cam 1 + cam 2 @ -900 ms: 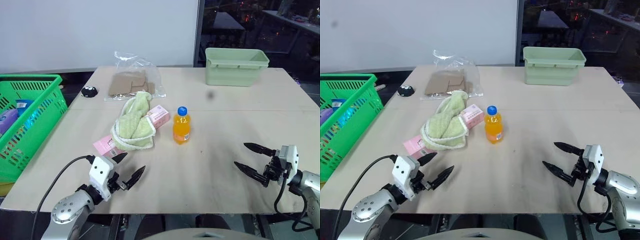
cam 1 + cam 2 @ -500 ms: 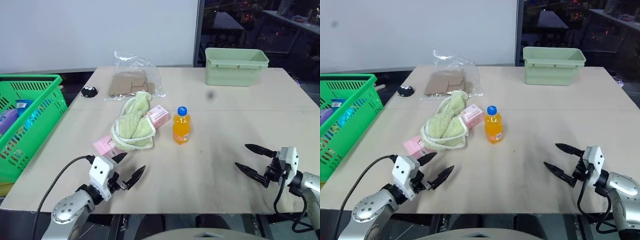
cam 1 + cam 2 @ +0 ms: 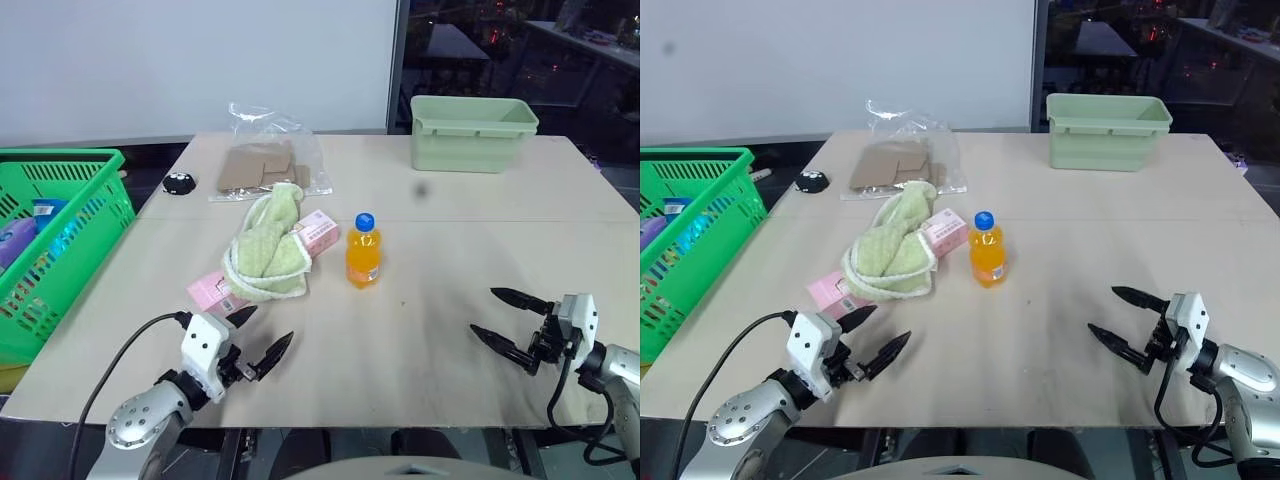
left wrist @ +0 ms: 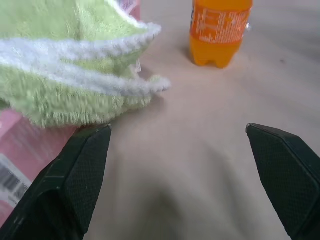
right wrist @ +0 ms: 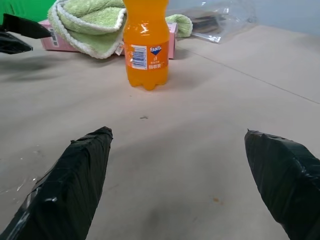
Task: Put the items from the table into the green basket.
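An orange drink bottle point(image 3: 363, 251) with a blue cap stands upright mid-table. To its left a pale green towel point(image 3: 265, 247) lies over a long pink carton point(image 3: 320, 232) and a flat pink packet point(image 3: 210, 291). The green basket point(image 3: 55, 240) sits at the table's left edge, holding some goods. My left gripper point(image 3: 259, 338) hovers open near the front edge, just in front of the pink packet. My right gripper point(image 3: 508, 319) hangs open at the front right, well apart from the bottle point(image 5: 146, 42).
A pale green solid-walled tub point(image 3: 471, 131) stands at the back right. A clear plastic bag with brown cardboard pieces point(image 3: 264, 160) lies at the back, with a small black object point(image 3: 178, 182) beside it. Bare tabletop point(image 3: 440, 260) spreads between the bottle and my right gripper.
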### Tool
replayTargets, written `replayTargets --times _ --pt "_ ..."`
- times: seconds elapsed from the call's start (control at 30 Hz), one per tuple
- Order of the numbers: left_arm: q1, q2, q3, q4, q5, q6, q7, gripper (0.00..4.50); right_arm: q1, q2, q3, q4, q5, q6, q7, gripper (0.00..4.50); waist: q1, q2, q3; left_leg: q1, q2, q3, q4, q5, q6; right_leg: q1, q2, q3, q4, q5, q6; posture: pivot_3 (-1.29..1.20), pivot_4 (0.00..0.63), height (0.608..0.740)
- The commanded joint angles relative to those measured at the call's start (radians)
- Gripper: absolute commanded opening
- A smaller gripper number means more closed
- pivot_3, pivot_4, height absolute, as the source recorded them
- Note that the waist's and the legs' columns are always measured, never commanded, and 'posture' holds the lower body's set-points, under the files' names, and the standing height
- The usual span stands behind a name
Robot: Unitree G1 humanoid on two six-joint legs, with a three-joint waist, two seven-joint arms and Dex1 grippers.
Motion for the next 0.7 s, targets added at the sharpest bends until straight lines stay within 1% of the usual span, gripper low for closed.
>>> replayTargets --times 0.03,0.1,0.13,0.2,0.23,0.3,0.37,0.53,0.63,0.7 --pt "-0.150 0.045 0.119 -0.053 -0.101 0.052 0.049 4.46 0.021 -0.065 0.018 -0.169 0.114 0.108 0.092 4.50 0.008 0.002 0.001 0.000 0.000 0.000 0.000 0.000 0.000 0.000 0.000 0.000 0.000 0.000 0.000 -0.01 0.000 0.740" --pt "-0.253 0.055 0.169 -0.030 -0.161 0.146 0.124 4.46 0.007 -0.067 0.032 -0.208 0.110 0.103 0.096 4.50 0.008 0.001 0.000 0.000 0.000 -0.002 0.000 0.000 0.000 0.000 0.001 -0.001 0.001 0.000 0.000 -0.01 0.000 0.740" --pt "-0.294 0.071 0.187 -0.023 -0.224 0.250 0.163 4.46 -0.010 -0.057 0.034 -0.216 0.105 0.092 0.087 4.50 0.007 0.000 0.000 0.001 0.000 -0.003 0.000 0.000 0.000 0.001 0.001 -0.002 0.001 0.000 0.000 -0.01 0.000 0.740" --pt "-0.386 0.146 0.180 0.014 -0.213 0.468 0.250 4.46 -0.052 -0.040 0.029 -0.234 0.133 0.117 0.060 4.50 -0.002 -0.001 -0.001 0.002 0.000 -0.003 0.001 0.000 0.000 0.003 0.002 -0.002 0.001 0.000 0.000 -0.01 0.000 0.740" --pt "-0.428 0.180 0.164 0.035 -0.174 0.513 0.279 4.46 -0.073 -0.034 0.026 -0.240 0.139 0.126 0.045 4.50 -0.004 -0.001 0.000 0.002 0.000 -0.004 0.001 0.000 0.000 0.003 0.002 -0.002 0.001 0.000 0.000 -0.01 0.000 0.740" --pt "-0.497 0.206 0.137 0.079 -0.141 0.542 0.294 4.46 -0.103 -0.026 0.022 -0.252 0.150 0.140 0.024 4.50 -0.005 -0.001 0.000 0.002 0.000 -0.003 0.001 0.000 0.000 0.004 0.002 -0.001 0.001 0.000 0.000 -0.01 0.000 0.740" --pt "-0.538 0.210 0.102 0.108 -0.134 0.572 0.284 4.46 -0.122 -0.022 0.019 -0.259 0.160 0.153 0.011 4.50 -0.002 -0.002 0.000 0.001 0.000 -0.004 0.001 0.000 0.000 0.003 0.002 -0.002 0.000 0.000 0.001 -0.02 0.000 0.740" --pt "-0.575 0.218 -0.042 0.157 -0.068 0.590 0.227 4.46 -0.142 -0.023 0.023 -0.266 0.162 0.172 -0.004 4.50 0.001 -0.002 0.001 -0.002 -0.001 -0.006 0.000 0.000 0.000 0.002 0.002 -0.003 0.000 0.002 0.003 -0.04 0.000 0.740" --pt "-0.581 0.226 -0.104 0.184 -0.029 0.593 0.201 4.46 -0.135 -0.015 0.022 -0.267 0.154 0.165 -0.016 4.50 -0.001 -0.002 0.001 -0.001 -0.001 -0.006 0.000 0.000 0.000 0.002 0.002 -0.004 0.000 0.002 0.003 -0.05 0.000 0.740" --pt "-0.586 0.222 -0.108 0.195 -0.010 0.581 0.200 3.96 -0.130 -0.011 0.018 -0.269 0.150 0.160 -0.025 4.50 -0.002 -0.002 0.001 -0.001 -0.001 -0.006 0.000 0.000 0.000 0.002 0.002 -0.003 0.000 0.001 0.000 -0.05 0.000 0.740"
